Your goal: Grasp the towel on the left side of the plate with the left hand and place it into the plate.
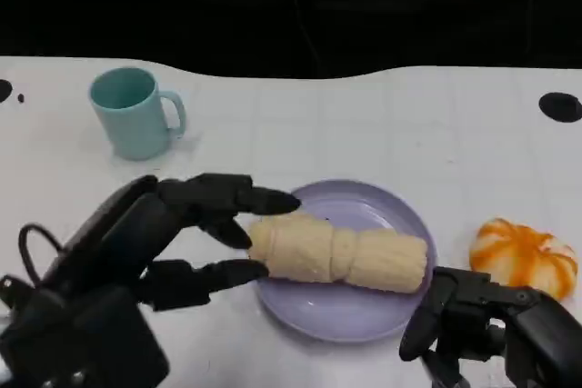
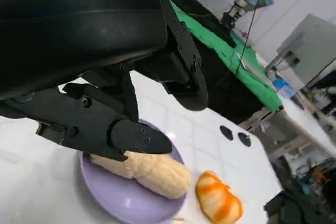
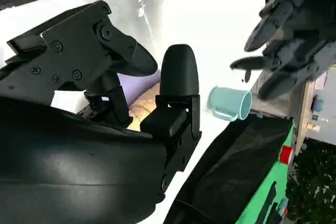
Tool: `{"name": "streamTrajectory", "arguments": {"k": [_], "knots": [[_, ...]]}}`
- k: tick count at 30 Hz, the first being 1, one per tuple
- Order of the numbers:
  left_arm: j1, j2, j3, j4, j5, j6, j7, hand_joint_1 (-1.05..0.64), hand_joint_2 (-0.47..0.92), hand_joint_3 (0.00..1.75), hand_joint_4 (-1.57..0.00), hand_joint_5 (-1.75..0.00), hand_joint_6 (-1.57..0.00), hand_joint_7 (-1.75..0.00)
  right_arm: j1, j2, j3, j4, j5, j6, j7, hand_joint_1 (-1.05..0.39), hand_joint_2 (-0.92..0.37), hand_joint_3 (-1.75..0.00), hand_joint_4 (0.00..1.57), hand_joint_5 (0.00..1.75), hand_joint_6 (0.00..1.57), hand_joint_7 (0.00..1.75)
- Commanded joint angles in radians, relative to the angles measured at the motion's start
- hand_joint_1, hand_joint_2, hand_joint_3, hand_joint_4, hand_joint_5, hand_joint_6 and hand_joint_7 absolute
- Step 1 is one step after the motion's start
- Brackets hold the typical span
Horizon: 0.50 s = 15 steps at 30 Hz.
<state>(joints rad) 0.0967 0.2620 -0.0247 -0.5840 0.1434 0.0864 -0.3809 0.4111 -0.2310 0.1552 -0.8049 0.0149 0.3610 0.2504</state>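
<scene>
**Q:** Where is your left robot hand, and what is it doing?

**A:** My left robot hand (image 1: 195,238) is well above the white table (image 1: 364,124), its fingers (image 1: 259,199) spread apart and reaching toward the near end of the towel (image 1: 336,252). In the head view one fingertip shows just above that end and another just below it, at the plate's edge. The hand is released; I cannot tell whether the tips touch the cloth. In the left wrist view my fingers (image 2: 139,136) appear right over the towel (image 2: 152,171).

**Q:** And the towel itself?

**A:** It is a cream-coloured roll, cinched near the middle, lying across the lavender plate (image 1: 373,315) directly past my left fingertips. The end nearest my left robot hand reaches the plate's rim on that side; the rest rests inside the plate.

**Q:** What about your right robot hand?

**A:** My right robot hand (image 1: 464,311) is beside the plate's other edge, fingers curled inward and grasping nothing. It is close to the plate but apart from the towel.

**Q:** Anything else nearby?

**A:** An orange-and-white striped pumpkin-shaped object (image 1: 525,256) lies just beyond my right robot hand, clear of the plate. A pale teal mug (image 1: 136,111) stands upright well beyond my left robot hand, its handle turned toward the plate's side
</scene>
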Motion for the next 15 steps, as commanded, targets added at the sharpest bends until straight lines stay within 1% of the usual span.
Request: {"name": "streamTrajectory", "arguments": {"k": [1,3,6,9,11,15], "knots": [[0.095,-0.047,0.045,-0.048,-0.112,0.044,0.036,-0.07,0.48,1.14,-0.78,-1.32,-0.89,-0.82,-0.001,-0.006,-0.003,0.004,0.004,-0.001,-0.002,-0.13,-0.56,-1.07,0.77,1.65,0.71,1.33],[0.139,-0.054,0.060,-0.068,-0.167,0.099,0.031,-0.07,0.47,1.28,-0.80,-1.45,-0.84,-1.07,-0.001,-0.008,-0.004,0.007,0.004,-0.007,0.000,-0.13,-0.56,-1.07,0.77,1.65,0.71,1.33],[0.178,-0.061,0.073,-0.094,-0.232,0.178,0.034,-0.09,0.43,1.37,-0.80,-1.63,-0.81,-1.31,-0.001,-0.011,-0.008,0.007,0.004,-0.006,0.002,-0.14,-0.56,-1.07,0.77,1.65,0.71,1.33],[0.204,-0.072,0.076,-0.113,-0.283,0.243,0.044,-0.12,0.40,1.42,-0.78,-1.72,-0.78,-1.45,-0.001,-0.012,-0.014,0.009,0.008,-0.010,0.004,-0.13,-0.56,-1.07,0.77,1.66,0.71,1.33],[0.210,-0.089,0.080,-0.124,-0.321,0.293,0.065,-0.11,0.40,1.44,-0.77,-1.73,-0.77,-1.48,0.000,-0.012,-0.015,0.012,0.009,-0.013,0.004,-0.12,-0.56,-1.07,0.77,1.66,0.71,1.33],[0.198,-0.122,0.094,-0.131,-0.414,0.417,0.103,-0.09,0.44,1.40,-0.79,-1.75,-0.76,-1.56,0.003,-0.013,-0.014,0.009,0.005,-0.013,0.004,-0.13,-0.56,-1.07,0.77,1.66,0.71,1.33]]}}
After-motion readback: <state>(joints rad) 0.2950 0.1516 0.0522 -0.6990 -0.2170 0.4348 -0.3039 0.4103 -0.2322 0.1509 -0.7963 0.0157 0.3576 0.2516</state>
